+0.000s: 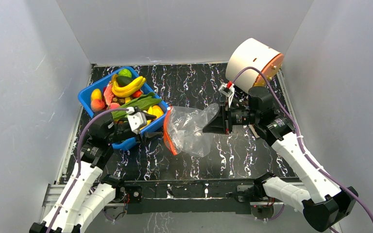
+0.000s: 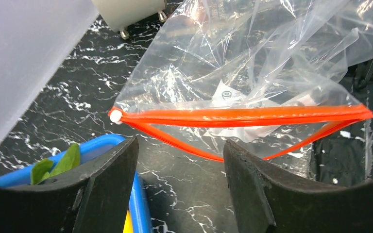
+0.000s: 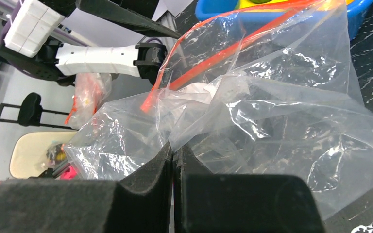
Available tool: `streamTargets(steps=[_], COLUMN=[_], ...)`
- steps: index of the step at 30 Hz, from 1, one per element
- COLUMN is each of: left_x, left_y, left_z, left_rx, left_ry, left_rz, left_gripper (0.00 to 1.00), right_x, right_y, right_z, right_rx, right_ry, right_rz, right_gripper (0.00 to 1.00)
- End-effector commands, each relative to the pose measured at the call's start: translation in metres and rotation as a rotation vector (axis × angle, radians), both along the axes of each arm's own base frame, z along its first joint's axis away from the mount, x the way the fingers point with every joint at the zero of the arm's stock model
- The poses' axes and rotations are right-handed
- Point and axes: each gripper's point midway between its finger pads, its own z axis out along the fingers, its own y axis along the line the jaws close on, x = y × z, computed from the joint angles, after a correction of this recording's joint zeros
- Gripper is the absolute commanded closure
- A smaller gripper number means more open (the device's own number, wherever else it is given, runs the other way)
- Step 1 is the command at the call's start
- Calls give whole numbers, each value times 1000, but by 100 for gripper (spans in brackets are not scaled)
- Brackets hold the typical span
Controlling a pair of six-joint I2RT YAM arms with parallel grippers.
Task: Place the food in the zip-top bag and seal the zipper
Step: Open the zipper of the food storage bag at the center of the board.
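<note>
Right jaws tight on zip-top bag (image 3: 272, 121)

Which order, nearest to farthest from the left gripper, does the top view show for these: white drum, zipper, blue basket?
1. Basket: right at the left gripper, which sits over its near right corner.
2. Zipper: just to the gripper's right, along the mouth of the bag.
3. White drum: far back right corner.

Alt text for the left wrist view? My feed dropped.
A clear zip-top bag fills the view, its red-orange zipper partly open. The left gripper faces it, fingers apart and empty, over the marbled table; a blue basket shows lower left.
</note>
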Motion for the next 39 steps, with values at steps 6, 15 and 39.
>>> streamTargets(steps=[6,15,39], left_x=[-15,-32,-79], left_y=[-8,-17,-23], left_z=[27,10,22], left_rx=[-13,-10,-69], left_ry=[-251,-312,-448], left_rz=[-134,-261,-334], left_gripper=[41,46,100], right_x=[-14,-10,124], right_y=[4,13,-24], right_z=[15,21,-51], right_rx=[61,98,204], right_ry=[-18,61,546], right_rz=[88,95,-419], right_gripper=[100,100,100])
